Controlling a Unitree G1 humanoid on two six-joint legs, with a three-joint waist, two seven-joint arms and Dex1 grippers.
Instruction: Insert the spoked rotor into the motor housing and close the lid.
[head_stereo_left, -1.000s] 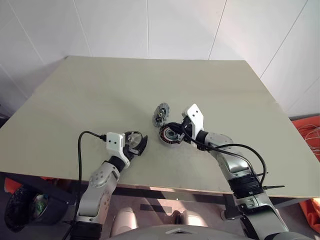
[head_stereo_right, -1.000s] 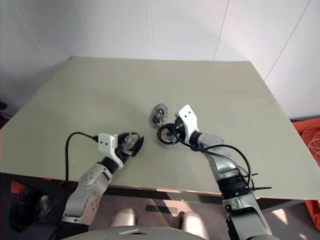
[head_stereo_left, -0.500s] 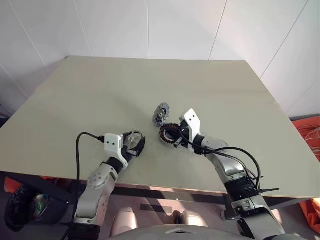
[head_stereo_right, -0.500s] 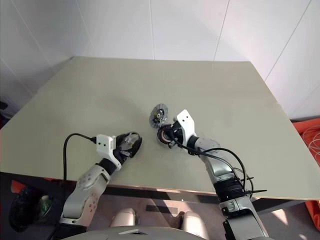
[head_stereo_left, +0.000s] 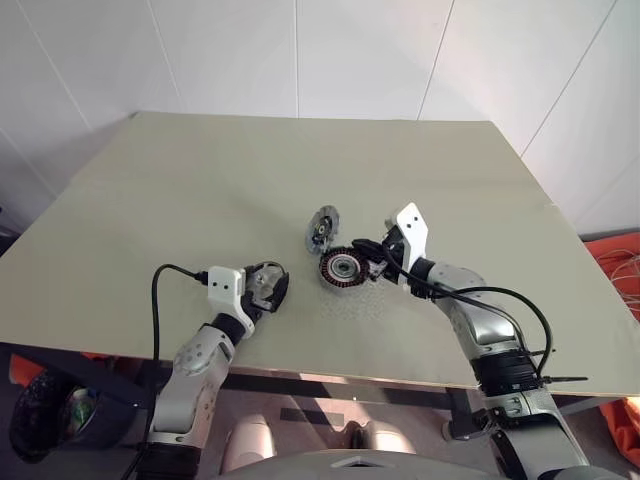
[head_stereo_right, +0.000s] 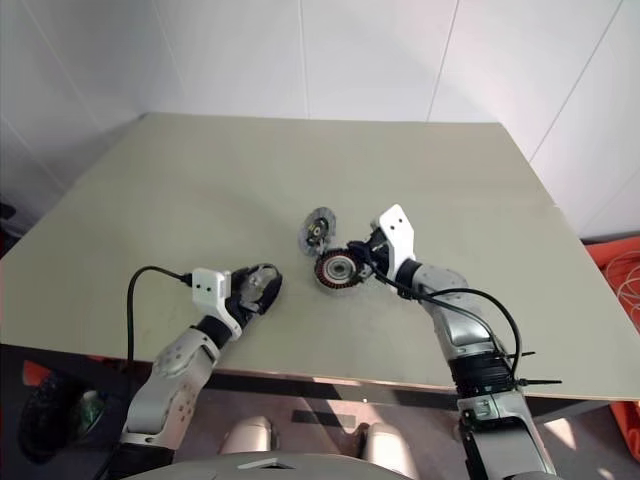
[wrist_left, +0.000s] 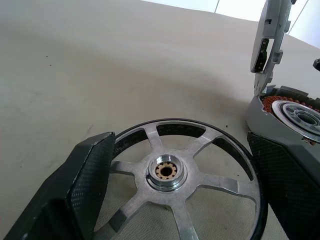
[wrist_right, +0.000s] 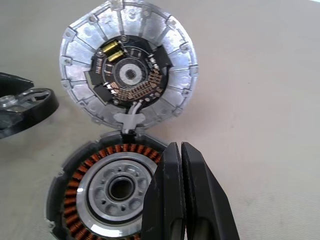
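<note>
The spoked rotor (wrist_left: 165, 172), a silver wheel with a brass hub and a black rim, is held tilted over the table's near left. My left gripper (wrist_left: 180, 145) has a finger against each side of its rim. The motor housing (head_stereo_left: 344, 268) sits mid-table, its copper windings ringing a silver centre (wrist_right: 112, 187). Its lid (wrist_right: 129, 75), a silver ribbed disc with a circuit board inside, stands open at the housing's far edge (head_stereo_left: 322, 230). My right gripper (wrist_right: 181, 150) is shut with nothing in it, its tips at the housing's right rim (head_stereo_left: 372, 250).
The beige table (head_stereo_left: 200, 180) is bare around the parts, with white walls behind it. A black cable (head_stereo_left: 165, 290) loops from my left wrist. An orange object (head_stereo_left: 615, 250) lies on the floor to the right, and a dark bin (head_stereo_left: 40, 415) stands below the table's left corner.
My right gripper has drawn back to the right off the housing, uncovering its windings and centre. The left gripper and the rotor have stayed put.
</note>
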